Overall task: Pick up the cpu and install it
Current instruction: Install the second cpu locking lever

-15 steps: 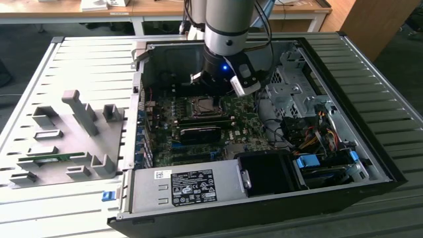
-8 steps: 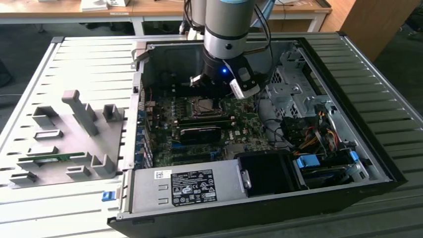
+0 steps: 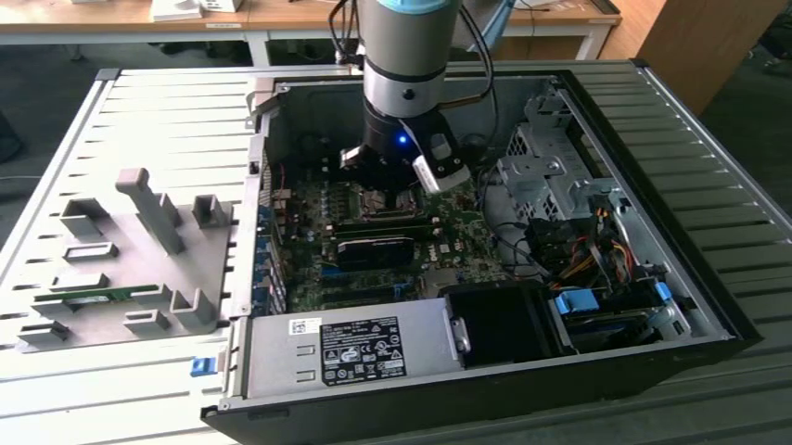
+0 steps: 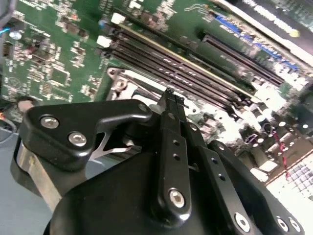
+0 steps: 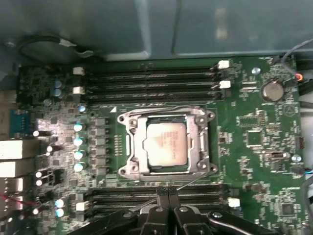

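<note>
In the first wrist view the cpu [image 5: 166, 143], a flat square chip with a silver-grey top, lies inside the metal-framed socket [image 5: 128, 120] on the green motherboard [image 5: 254, 161]. My gripper [image 5: 167, 192] hovers just beside the socket, over the memory slots, with its two black fingers pressed together and nothing between them. The second wrist view shows the same shut fingertips [image 4: 171, 100] above the board. In the exterior view my gripper [image 3: 399, 199] reaches down into the open computer case [image 3: 693, 232], over the socket area.
Black memory slots [image 5: 151, 81] run on both sides of the socket. A power supply [image 3: 352, 348] and a drive bay with cables [image 3: 594, 250] fill the case's near and right parts. On the exterior view's left stands a grey fixture [image 3: 136, 269] holding a green memory stick [image 3: 93, 297].
</note>
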`<state>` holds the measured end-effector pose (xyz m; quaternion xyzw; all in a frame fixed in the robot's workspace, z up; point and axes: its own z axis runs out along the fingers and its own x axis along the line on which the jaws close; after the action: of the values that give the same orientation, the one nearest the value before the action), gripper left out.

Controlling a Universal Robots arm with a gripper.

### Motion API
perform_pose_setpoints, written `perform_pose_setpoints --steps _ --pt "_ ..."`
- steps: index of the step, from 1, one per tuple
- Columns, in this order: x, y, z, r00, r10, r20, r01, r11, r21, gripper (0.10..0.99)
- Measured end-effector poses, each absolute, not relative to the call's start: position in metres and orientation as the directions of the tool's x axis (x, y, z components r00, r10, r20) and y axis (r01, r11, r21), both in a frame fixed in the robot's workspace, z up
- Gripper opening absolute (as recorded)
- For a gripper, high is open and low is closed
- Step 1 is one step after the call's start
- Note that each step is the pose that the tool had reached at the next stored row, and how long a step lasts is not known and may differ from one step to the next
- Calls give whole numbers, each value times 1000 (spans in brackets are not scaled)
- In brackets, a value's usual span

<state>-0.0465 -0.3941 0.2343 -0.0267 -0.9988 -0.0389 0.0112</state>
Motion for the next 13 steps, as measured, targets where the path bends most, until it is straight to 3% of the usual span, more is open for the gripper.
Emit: perform_pose_setpoints --steps 10,13 --pt "-51 -397 220 -998 51 25 53 995 79 122" --pt "-51 -401 220 -998 50 26 53 993 102 122"
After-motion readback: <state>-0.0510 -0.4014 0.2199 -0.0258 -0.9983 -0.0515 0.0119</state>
